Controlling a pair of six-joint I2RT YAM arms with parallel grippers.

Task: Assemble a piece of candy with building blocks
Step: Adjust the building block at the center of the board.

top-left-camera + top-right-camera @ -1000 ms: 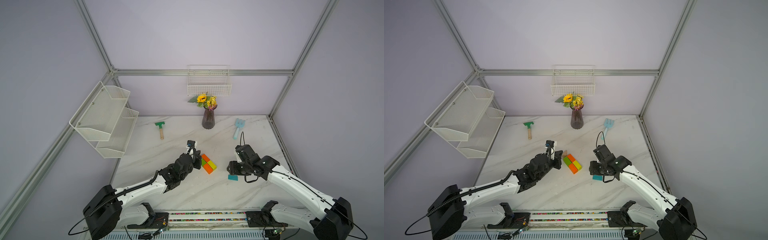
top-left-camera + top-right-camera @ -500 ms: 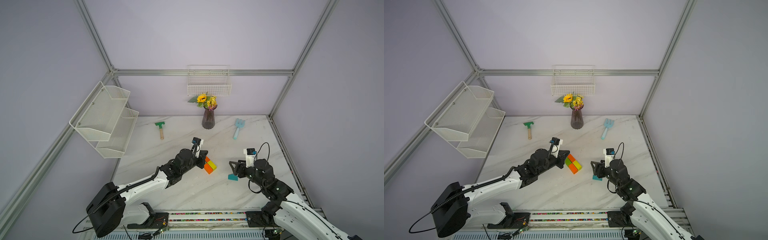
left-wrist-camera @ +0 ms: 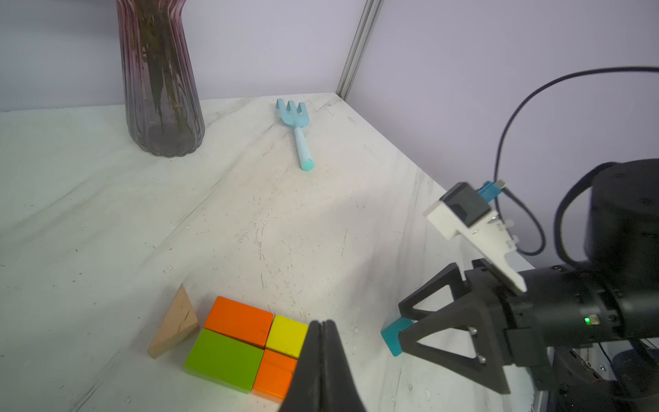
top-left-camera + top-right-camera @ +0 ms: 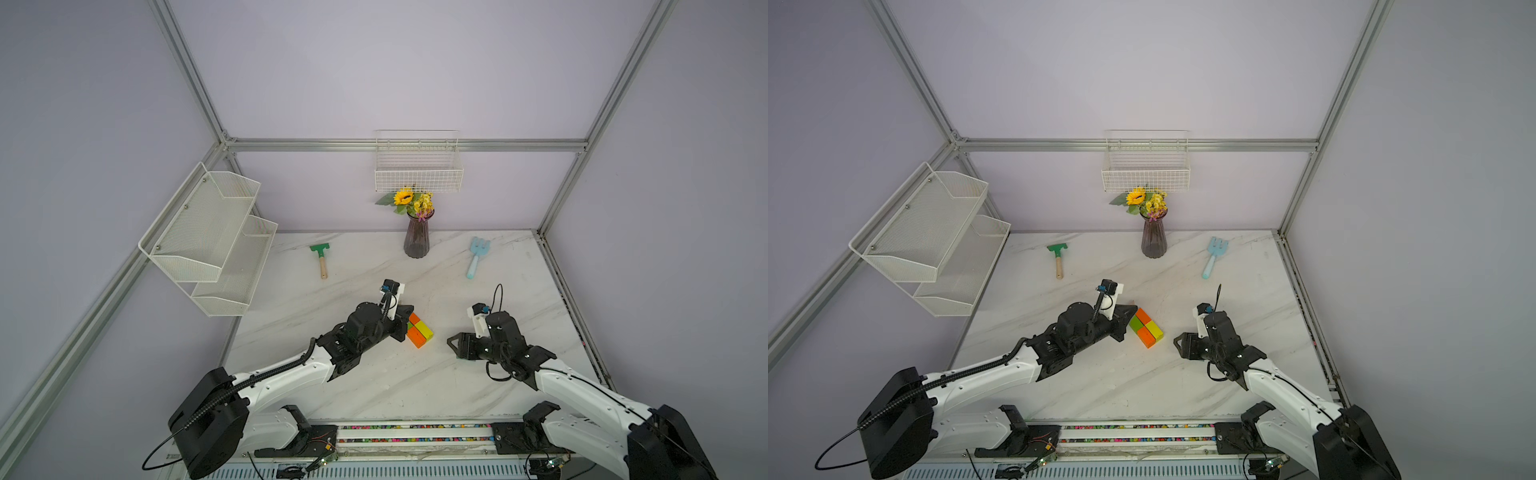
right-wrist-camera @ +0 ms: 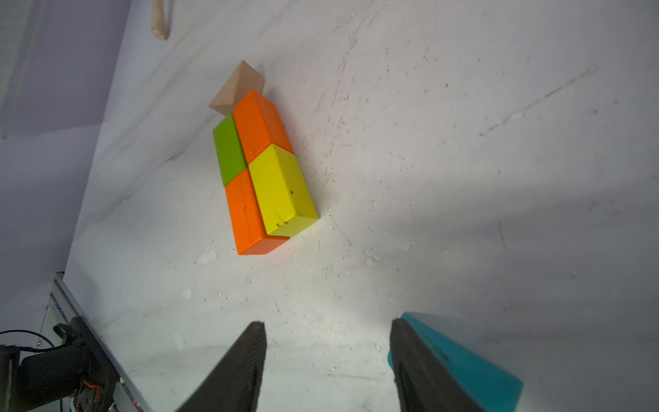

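Left gripper [image 3: 322,326]: fingers pressed together, nothing held, set just beside the block rectangle [image 4: 419,331] at its 9 o'clock in a top view. Tan triangle [image 3: 176,324]: seated against the rectangle's 11 o'clock end. Block rectangle: two orange, one green, one yellow, all touching, mid-table. Teal triangle [image 5: 463,360]: not yet joined, at the rectangle's 4 o'clock, below and beyond one finger. Right gripper [image 5: 328,324]: jaws apart, nothing between. Risk: if closed here, nothing would be caught and the teal triangle left where it lies. Its sloped faces may also slip.
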